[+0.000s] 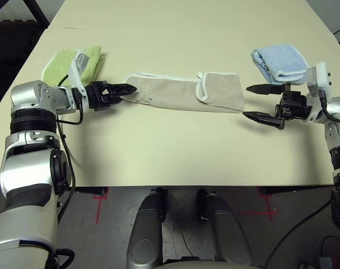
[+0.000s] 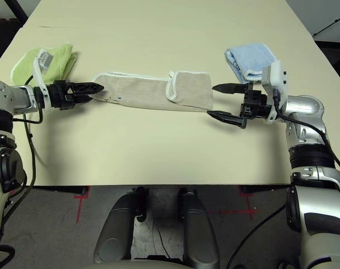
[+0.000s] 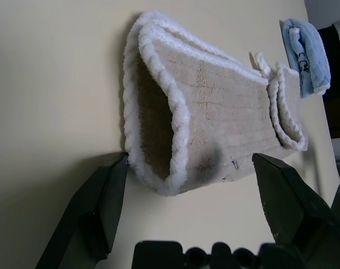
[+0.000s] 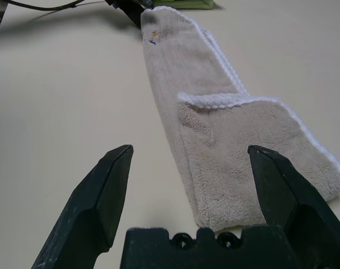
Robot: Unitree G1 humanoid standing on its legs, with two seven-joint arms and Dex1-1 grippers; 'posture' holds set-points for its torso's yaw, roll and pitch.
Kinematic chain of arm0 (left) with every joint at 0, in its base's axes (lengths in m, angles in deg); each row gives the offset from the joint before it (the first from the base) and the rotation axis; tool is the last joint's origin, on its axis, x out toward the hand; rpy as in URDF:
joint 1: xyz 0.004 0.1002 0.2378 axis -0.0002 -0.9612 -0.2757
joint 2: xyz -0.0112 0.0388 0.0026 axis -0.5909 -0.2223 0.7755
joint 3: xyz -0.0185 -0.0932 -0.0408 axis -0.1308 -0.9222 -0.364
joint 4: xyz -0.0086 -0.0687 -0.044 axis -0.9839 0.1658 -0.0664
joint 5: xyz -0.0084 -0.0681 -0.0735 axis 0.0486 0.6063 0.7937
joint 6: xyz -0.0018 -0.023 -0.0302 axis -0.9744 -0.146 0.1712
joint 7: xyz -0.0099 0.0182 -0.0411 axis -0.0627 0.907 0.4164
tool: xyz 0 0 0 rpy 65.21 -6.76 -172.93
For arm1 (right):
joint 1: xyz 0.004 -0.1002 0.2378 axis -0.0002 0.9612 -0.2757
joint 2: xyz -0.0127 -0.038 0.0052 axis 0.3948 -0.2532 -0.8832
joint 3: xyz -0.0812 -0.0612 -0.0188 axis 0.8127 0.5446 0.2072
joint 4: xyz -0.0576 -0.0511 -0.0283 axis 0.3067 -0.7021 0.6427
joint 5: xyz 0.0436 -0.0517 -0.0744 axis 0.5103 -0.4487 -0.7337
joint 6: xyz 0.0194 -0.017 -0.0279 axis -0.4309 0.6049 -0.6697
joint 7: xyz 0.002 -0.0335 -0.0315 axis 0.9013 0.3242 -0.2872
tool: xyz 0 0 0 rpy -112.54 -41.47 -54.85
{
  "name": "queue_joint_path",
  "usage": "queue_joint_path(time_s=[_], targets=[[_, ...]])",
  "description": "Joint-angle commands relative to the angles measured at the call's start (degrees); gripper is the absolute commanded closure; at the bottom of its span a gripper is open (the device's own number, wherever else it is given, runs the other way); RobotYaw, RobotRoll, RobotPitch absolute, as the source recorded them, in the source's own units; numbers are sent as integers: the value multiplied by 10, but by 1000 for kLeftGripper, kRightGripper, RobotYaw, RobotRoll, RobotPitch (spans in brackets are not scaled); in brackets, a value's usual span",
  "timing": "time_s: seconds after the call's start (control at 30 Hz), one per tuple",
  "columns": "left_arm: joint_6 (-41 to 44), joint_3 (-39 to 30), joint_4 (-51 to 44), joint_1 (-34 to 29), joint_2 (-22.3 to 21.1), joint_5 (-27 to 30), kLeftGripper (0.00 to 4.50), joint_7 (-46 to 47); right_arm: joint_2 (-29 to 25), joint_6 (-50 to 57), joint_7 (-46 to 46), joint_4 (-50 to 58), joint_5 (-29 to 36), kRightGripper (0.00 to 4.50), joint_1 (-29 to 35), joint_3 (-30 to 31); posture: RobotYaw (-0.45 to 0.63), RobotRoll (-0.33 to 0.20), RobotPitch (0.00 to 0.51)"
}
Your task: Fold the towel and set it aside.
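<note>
Left eye view shows the towel lying as a long narrow strip across the middle of the table, running side to side, well back from the near edge. It appears already folded lengthwise, and its right end is turned back over itself, the white edging marking where that flap stops. That layout probably explains the arms: one gripper waits at each short end, so the strip can be brought end to end.

The left gripper points along the strip at its left end, jaws apart; the left wrist view shows the open, layered mouth of the towel between the two fingers, with one finger close against the white edging, though I cannot tell whether it touches. The right gripper sits just beside the right end, level with the table, jaws wide apart and holding nothing; its wrist view has the folded flap lying ahead between the fingers.

A light green towel rests toward the far left of the table, behind the left arm, and a light blue towel toward the far right, both apart from the strip.

Hard to make out: how many layers the strip holds and the underside of the flap. The left arm covers part of the green towel.
</note>
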Motion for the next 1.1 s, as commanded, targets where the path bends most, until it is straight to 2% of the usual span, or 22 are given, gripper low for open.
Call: queue_joint_path(time_s=[0.03,0.1,0.43,0.57,0.67,0.83,1.1], targets=[[9,-2,15,-6,-2,4,184,7,-9,-1,0,9,1,17,10,4,60,0,225],[15,-1,15,-5,-1,7,582,5,-11,-2,-1,8,0,0,10,3,60,0,225],[25,-6,16,0,5,16,4436,9,-15,-5,-5,8,0,0,11,2,55,0,223],[22,-10,21,4,-1,16,4478,12,-14,-6,-7,8,0,0,13,2,56,0,221],[31,-3,8,-2,-23,15,4478,-1,-13,-7,-8,6,0,0,13,2,61,0,217],[62,20,-68,-54,-76,29,4478,-40,-12,-15,-8,-11,-2,0,5,2,82,0,213],[98,4,-171,-141,-109,63,4478,-37,-16,-33,-2,-57,-11,0,-20,6,98,0,213]])
